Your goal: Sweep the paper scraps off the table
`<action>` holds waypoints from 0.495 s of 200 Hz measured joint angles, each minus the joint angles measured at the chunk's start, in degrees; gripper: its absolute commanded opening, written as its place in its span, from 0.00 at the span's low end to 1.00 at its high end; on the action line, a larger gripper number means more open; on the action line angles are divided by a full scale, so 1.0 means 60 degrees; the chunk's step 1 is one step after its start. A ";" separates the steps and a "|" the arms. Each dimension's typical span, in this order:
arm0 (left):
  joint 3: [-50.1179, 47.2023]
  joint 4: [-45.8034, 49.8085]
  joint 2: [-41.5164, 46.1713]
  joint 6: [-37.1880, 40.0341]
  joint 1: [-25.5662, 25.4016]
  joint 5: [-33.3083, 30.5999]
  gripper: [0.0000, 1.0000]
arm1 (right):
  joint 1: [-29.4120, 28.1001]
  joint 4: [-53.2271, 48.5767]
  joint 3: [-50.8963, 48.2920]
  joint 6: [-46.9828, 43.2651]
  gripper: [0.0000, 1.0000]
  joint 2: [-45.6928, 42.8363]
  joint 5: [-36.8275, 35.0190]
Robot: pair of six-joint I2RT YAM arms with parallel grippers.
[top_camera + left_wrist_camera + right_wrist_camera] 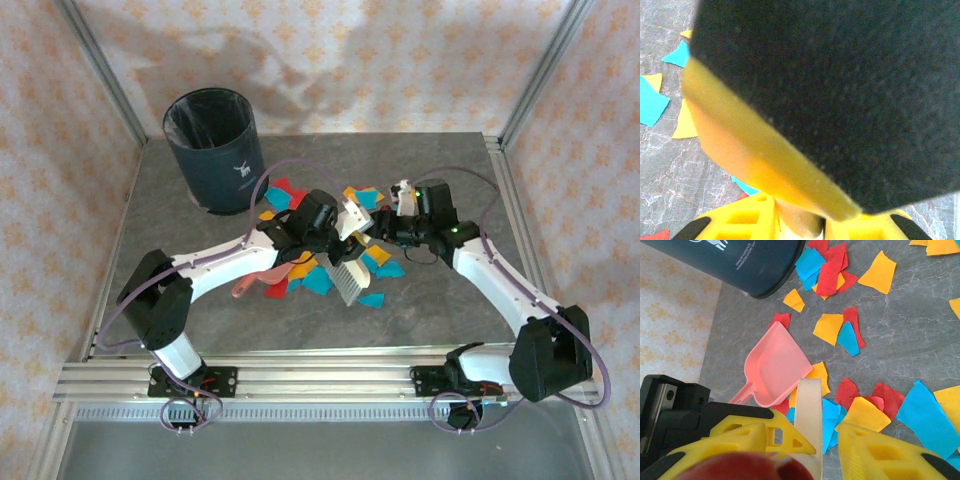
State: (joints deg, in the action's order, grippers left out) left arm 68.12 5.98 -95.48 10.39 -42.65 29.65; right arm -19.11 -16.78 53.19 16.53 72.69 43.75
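Observation:
Red, yellow-orange and cyan paper scraps [318,282] [922,412] [650,102] lie scattered over the middle of the dark grey table [450,320]. My left gripper [338,243] [800,220] is shut on the cream handle [799,224] of a brush, whose white bristles [350,282] hang down onto the scraps. My right gripper [383,232] [826,437] meets it from the right. Its jaws straddle the same handle [807,410], which lies against the left finger, with a gap to the right finger. The right gripper's dark body [840,100] blocks most of the left wrist view.
A pink dustpan [262,280] [775,367] lies among the scraps left of the brush, handle toward the near left. A dark round bin [212,150] [740,260] stands at the back left. Aluminium rails [300,380] edge the table.

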 measured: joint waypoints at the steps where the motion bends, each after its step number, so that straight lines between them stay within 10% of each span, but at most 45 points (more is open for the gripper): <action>1: 0.0004 0.0007 -0.0004 0.0000 0.0000 0.0000 0.24 | 0.0000 0.0000 0.0000 -0.0004 0.42 0.0004 0.0000; 68: 0.0142 0.0157 -0.0117 -0.0146 0.0000 0.0040 0.26 | -0.0102 -0.0120 0.0007 -0.0127 0.07 0.0124 -0.0146; 99: 0.0175 0.0175 -0.0117 -0.0251 0.0000 -0.0011 0.48 | -0.0138 -0.0178 0.0004 -0.0047 0.00 0.0091 -0.0652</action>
State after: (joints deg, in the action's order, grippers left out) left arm 69.17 7.03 -96.18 8.88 -42.65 29.58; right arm -19.94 -17.85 53.21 16.25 73.23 39.83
